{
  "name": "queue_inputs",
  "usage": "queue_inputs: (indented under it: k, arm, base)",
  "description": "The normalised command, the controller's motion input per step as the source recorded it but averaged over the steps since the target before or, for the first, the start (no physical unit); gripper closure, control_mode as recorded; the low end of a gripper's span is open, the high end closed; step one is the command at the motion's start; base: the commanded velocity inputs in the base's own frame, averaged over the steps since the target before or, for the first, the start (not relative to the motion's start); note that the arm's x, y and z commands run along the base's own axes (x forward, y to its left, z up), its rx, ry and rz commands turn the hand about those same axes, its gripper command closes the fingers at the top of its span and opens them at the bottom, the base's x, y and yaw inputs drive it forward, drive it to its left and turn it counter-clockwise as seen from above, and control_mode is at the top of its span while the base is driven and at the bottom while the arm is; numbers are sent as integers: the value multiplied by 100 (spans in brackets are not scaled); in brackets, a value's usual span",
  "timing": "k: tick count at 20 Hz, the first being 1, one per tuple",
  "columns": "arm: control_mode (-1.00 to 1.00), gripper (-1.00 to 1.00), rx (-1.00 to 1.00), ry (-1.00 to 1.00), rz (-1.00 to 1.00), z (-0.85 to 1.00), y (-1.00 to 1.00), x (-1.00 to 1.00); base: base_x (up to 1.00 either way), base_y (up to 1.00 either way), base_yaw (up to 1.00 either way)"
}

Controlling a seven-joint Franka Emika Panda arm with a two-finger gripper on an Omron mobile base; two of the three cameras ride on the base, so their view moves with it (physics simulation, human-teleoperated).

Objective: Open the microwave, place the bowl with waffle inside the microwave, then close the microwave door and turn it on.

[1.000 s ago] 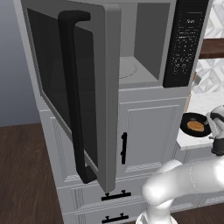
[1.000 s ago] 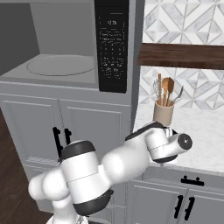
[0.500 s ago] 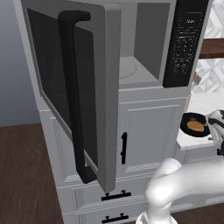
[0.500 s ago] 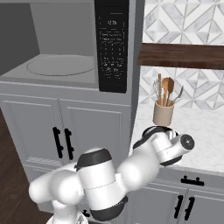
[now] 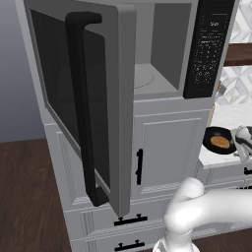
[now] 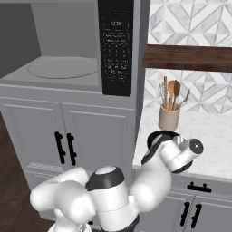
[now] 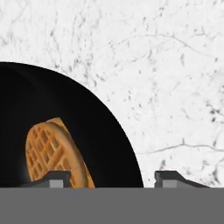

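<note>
Hand view: jaws straddle the rim of the bowl (image 7: 65, 131) on the white marble counter (image 7: 166, 78).
One dark fingertip (image 7: 54, 178) sits over the waffle (image 7: 54, 153) inside the bowl, the other over bare counter, so the rim lies between them; whether they press it yet I cannot tell. Left of the counter, the microwave (image 5: 162, 64) stands with the microwave door (image 5: 88, 113) swung wide open. A utensil crock (image 6: 169, 118) stands at the counter's far side.
</note>
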Motion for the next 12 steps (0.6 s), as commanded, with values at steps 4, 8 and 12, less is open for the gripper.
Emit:
queue_inputs:
  k: [4, 8, 12]
  arm:
    - [-100, 100, 0, 2, -1, -9, 0, -10]
    - [-100, 100, 0, 0, -1, -6, 0, -29]
    - [-100, 100, 0, -6, -1, 2, 3, -25]
  base:
    - [0, 0, 0]
    - [0, 0, 0]
    - [0, 0, 0]
